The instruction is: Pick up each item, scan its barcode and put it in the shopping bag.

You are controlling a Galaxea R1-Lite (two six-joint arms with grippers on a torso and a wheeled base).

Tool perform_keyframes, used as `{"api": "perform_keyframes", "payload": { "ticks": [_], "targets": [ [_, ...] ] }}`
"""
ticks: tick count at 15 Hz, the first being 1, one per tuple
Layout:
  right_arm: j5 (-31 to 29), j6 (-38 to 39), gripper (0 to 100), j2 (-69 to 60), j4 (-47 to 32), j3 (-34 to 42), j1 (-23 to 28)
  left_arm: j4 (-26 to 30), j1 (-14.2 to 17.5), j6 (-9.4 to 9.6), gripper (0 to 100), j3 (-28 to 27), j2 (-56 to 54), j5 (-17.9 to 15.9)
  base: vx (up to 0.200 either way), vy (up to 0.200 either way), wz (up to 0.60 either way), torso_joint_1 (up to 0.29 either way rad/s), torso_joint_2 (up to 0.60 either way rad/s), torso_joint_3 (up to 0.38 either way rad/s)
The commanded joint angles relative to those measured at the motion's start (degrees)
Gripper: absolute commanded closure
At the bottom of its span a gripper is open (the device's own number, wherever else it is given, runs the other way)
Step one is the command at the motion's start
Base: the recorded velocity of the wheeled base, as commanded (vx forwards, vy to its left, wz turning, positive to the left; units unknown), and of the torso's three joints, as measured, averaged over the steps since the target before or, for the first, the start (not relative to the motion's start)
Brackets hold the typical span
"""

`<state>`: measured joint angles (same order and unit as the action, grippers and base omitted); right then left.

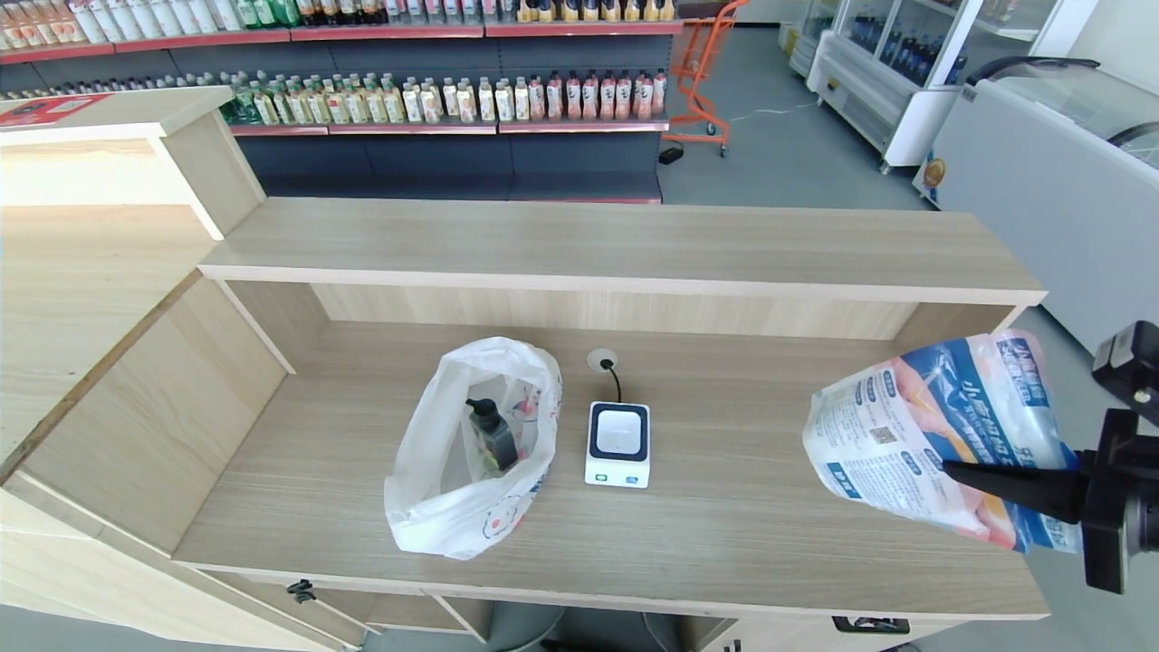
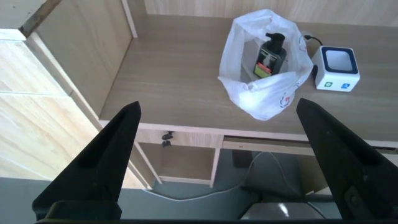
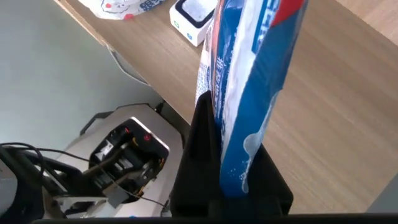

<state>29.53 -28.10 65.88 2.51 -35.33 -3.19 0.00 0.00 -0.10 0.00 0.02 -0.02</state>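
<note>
Pale wooden checkout counter [image 1: 724, 525] carries a white plastic shopping bag [image 1: 435, 516] holding a dark pump bottle [image 1: 493, 436], just beside a white box-shaped scanner [image 1: 618, 444]. The right gripper [image 1: 996, 484] pinches a blue-and-white printed packet [image 1: 942, 417] above the counter's right end, seen edge-on from its wrist. The left wrist view adds the left gripper [image 2: 217, 106], fingers spread wide.

Right arm: raised at the right end of the tabletop [image 1: 724, 507]. Right gripper [image 1: 960, 471]: jaws closed on the lower part of a blue-and-white packet [image 1: 933, 435], holding it clear of the surface. Left gripper [image 2: 219, 109]: jaws spread wide, nothing between them, pointing toward the tabletop.
</note>
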Motion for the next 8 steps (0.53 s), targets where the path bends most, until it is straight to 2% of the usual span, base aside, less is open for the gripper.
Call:
{"api": "perform_keyframes", "payload": {
  "ticks": [1,6,8],
  "targets": [
    [-0.1,3.1,100,0.9,0.0,-0.2,1.3,0.0,0.0,0.19,0,0.0,0.0,-0.1,0.000,0.200,0.00,0.002,0.00,0.002],
    [0.1,5.4,100,3.9,0.1,-0.1,4.2,0.0,0.0,0.27,0,0.0,0.0,-0.1,0.000,0.200,0.00,0.002,0.00,0.000],
    [-0.1,5.3,100,4.8,0.4,-0.3,4.2,0.0,0.0,0.10,0,0.0,0.0,-0.1,0.000,0.000,0.00,0.000,0.00,0.000]
  ]
}}
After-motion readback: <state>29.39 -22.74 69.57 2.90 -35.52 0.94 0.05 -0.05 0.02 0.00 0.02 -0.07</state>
